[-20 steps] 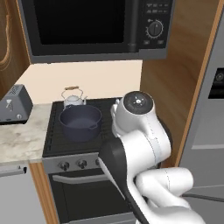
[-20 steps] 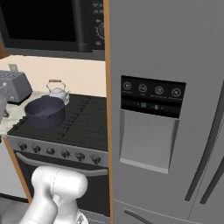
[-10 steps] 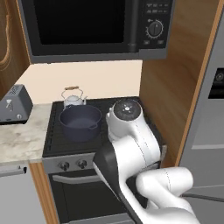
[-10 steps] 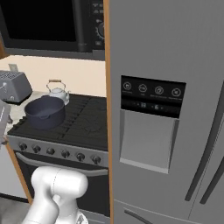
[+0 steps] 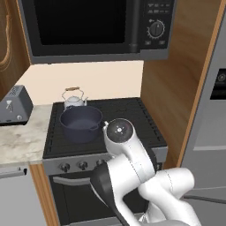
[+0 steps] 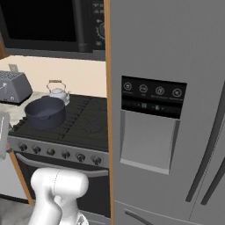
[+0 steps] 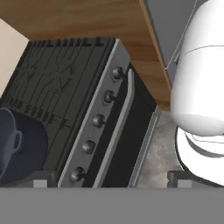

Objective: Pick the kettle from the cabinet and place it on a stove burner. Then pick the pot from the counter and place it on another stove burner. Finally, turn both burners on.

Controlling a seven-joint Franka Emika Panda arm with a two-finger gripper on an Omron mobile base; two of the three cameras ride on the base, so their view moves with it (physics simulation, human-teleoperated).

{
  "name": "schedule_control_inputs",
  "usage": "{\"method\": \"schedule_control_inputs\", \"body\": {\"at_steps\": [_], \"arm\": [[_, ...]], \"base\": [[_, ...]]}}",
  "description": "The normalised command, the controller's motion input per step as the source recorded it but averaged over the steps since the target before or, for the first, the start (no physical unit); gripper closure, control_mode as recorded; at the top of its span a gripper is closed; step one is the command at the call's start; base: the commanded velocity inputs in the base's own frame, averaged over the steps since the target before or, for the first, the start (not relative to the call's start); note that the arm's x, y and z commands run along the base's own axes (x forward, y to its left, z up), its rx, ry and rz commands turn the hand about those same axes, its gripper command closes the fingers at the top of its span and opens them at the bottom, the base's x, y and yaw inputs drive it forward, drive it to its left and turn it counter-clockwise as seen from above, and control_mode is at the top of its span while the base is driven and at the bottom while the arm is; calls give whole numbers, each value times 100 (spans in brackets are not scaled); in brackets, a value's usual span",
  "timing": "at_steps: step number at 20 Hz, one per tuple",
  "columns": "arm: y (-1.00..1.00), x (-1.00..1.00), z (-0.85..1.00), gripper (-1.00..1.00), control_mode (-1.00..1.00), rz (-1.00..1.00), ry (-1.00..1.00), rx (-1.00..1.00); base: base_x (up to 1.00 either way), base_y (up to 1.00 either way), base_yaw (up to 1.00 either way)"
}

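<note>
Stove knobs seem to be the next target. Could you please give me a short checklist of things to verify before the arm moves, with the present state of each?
1. Kettle stands on a rear burner: ok.
2. Pot stands on a front burner, a different one from the kettle's: ok.
3. End effector is open and holds nothing: ok.
4. Knobs lie in the hand view: ok.
5. End effector is touching a knob: not ok, it is off them.
6. Burners are lit: cannot tell, no flame visible.

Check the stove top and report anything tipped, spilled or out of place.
Nothing stands out. The pot sits upright on a front left burner, the kettle stands upright right behind it, and the grates show no spill. The knobs line the front panel evenly.
</note>
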Motion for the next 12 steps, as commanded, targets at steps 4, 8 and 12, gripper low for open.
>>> {"method": "schedule_control_inputs", "body": {"at_steps": [4,8,12], "arm": [[1,0,-25,-100,-100,8,-6,-17],[8,0,-25,-100,-100,7,-5,-18],[5,0,-24,-100,-100,8,-5,-17]], "base": [[0,0,0],[0,0,0],[0,0,0]]}}
